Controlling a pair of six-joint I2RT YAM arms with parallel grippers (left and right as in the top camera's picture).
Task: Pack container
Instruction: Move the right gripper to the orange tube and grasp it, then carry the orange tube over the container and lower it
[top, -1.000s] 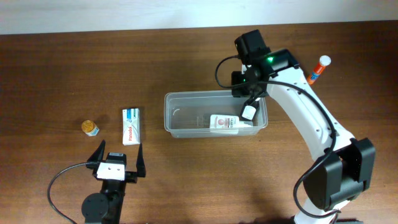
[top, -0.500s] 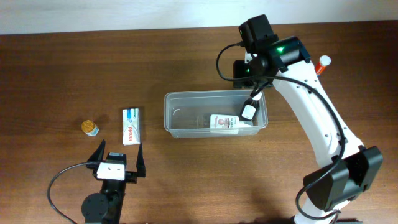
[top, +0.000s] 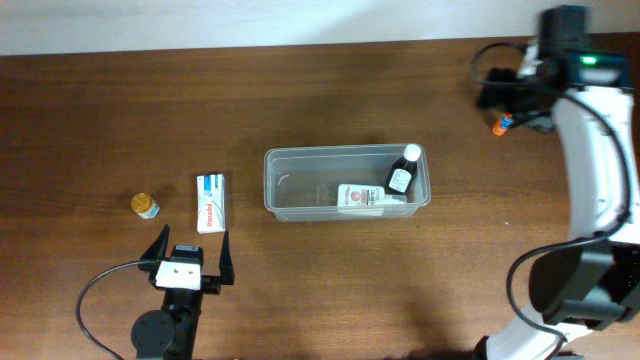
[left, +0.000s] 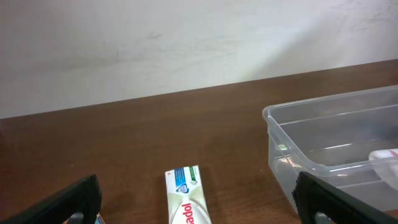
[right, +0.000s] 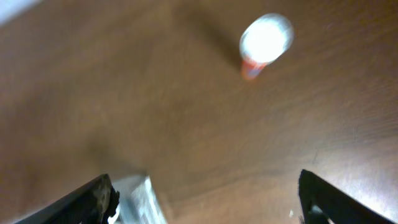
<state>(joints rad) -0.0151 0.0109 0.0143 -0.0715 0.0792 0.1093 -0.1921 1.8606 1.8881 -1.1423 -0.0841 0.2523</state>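
The clear container (top: 285, 170) stands mid-table. Inside it a white bottle (top: 362, 198) lies flat and a dark bottle with a white cap (top: 402, 175) leans at the right end. My right gripper (top: 508, 98) is at the far right of the table, well away from the container, over an orange-and-white tube (top: 498, 127). The blurred right wrist view shows that tube (right: 264, 38) ahead of the open, empty gripper (right: 205, 205). My left gripper (top: 190, 255) rests open at the near left. A medicine box (left: 186, 202) lies ahead of its fingers, and the container (left: 292, 134) is to its right.
The white medicine box (top: 210, 203) lies left of the container. A small yellow-lidded jar (top: 145, 205) sits further left. A pale wall runs along the table's far edge.
My right gripper opened, left the dark bottle in the container and swung away to the far right corner. The left arm stayed still.
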